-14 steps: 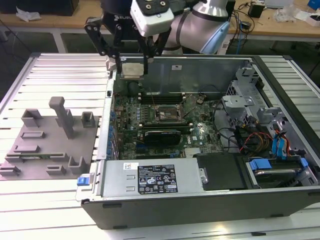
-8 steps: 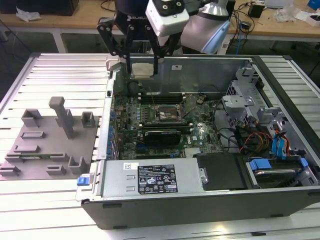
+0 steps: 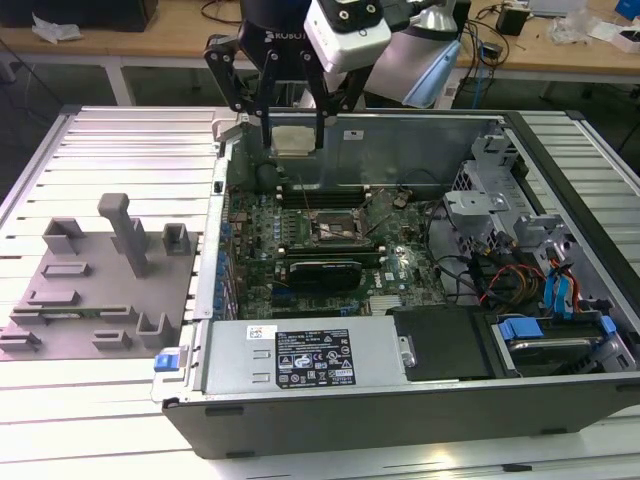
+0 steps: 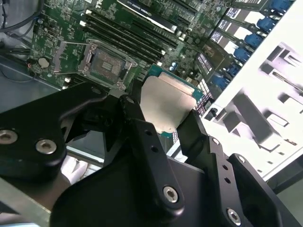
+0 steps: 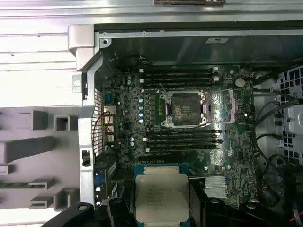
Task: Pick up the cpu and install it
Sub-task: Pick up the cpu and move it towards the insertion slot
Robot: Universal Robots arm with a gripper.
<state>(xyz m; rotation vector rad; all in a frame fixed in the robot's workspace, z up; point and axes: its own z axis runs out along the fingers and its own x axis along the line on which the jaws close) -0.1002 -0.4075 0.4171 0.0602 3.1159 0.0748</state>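
Open computer case (image 3: 400,425), tool (image 3: 294,145) gripping square silvery cpu (image 5: 162,197), teal-edged

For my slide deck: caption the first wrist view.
Gripper holding the cpu over the motherboard, whose socket sits open and empty.

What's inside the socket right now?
Only the bare contact bed shows in the socket; no chip sits there. The cpu is clamped in the gripper, off to one side. Nothing covers it.
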